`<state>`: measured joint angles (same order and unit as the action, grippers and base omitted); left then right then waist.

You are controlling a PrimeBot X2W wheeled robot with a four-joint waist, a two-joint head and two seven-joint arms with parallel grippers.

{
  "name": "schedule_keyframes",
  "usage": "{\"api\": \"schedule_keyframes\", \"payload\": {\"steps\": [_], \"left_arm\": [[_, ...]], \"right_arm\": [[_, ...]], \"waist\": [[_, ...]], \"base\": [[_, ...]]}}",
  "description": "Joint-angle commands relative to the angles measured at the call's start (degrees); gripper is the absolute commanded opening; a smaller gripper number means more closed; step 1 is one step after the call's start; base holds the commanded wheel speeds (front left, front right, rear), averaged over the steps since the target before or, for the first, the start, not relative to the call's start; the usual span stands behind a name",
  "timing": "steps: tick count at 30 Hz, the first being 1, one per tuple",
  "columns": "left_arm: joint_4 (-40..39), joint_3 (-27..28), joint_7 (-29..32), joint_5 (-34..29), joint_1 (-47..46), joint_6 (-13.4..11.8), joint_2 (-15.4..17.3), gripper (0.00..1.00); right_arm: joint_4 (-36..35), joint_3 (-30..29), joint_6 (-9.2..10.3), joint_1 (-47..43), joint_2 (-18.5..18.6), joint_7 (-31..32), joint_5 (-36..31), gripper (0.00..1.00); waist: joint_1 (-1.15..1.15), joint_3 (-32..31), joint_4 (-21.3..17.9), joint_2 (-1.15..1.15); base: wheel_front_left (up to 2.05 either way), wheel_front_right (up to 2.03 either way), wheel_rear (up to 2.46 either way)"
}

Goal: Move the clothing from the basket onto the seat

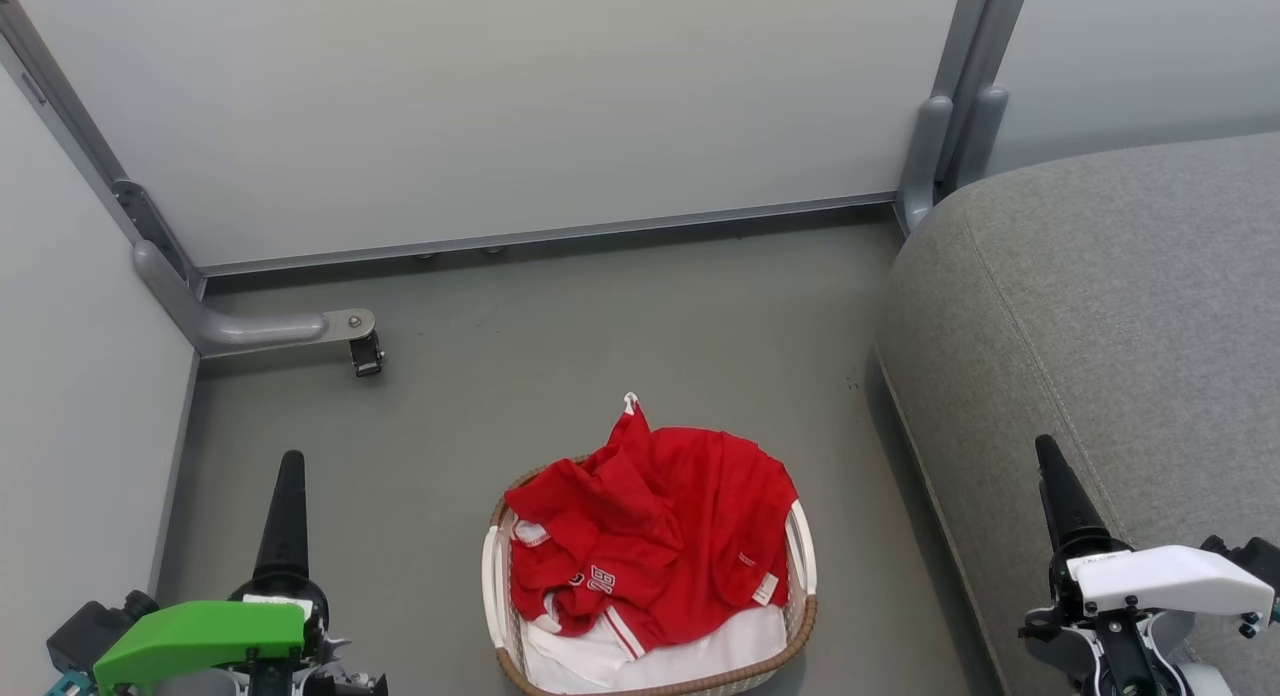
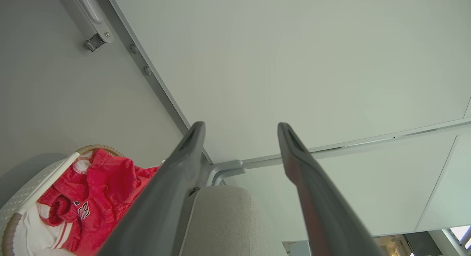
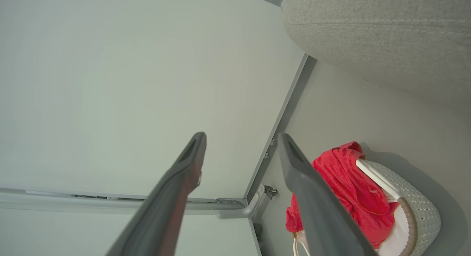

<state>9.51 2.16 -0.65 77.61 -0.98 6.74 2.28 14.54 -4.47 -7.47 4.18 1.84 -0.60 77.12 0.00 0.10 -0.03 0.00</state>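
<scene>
The basket (image 1: pixel 808 616) stands on the floor (image 1: pixel 600 316) directly before me, between my left gripper (image 1: pixel 290 471) and my right gripper (image 1: pixel 1048 454). The clothing (image 1: pixel 660 536) lies heaped in it, over a sheet (image 1: pixel 650 661) at the near end. The seat (image 1: pixel 1100 326) stands to the right of the basket, not touching it. A wall panel (image 1: pixel 500 106) stands behind.

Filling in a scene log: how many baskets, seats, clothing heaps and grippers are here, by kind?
basket: 1
seat: 1
red clothing heap: 1
grippers: 2, left gripper and right gripper
Total: 5
</scene>
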Motion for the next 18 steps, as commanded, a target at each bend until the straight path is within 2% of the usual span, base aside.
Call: {"api": "schedule_keyframes", "payload": {"steps": [1,18], "left_arm": [[-1.4,-0.2,-0.6,-2.0,0.0,-0.3,0.3,1.00],[-4.1,-3.3,-4.1,-21.3,1.6,-3.2,0.5,1.00]], "right_arm": [[-1.4,0.0,-0.01,0.3,0.5,-0.7,-2.0,1.00],[-5.2,2.5,-0.02,-0.5,0.7,-4.1,-21.6,1.00]], "waist": [[0.00,0.0,0.0,0.00],[0.00,0.2,0.3,0.00]], "base": [[0.00,0.00,0.00],[0.00,0.00,0.00]]}}
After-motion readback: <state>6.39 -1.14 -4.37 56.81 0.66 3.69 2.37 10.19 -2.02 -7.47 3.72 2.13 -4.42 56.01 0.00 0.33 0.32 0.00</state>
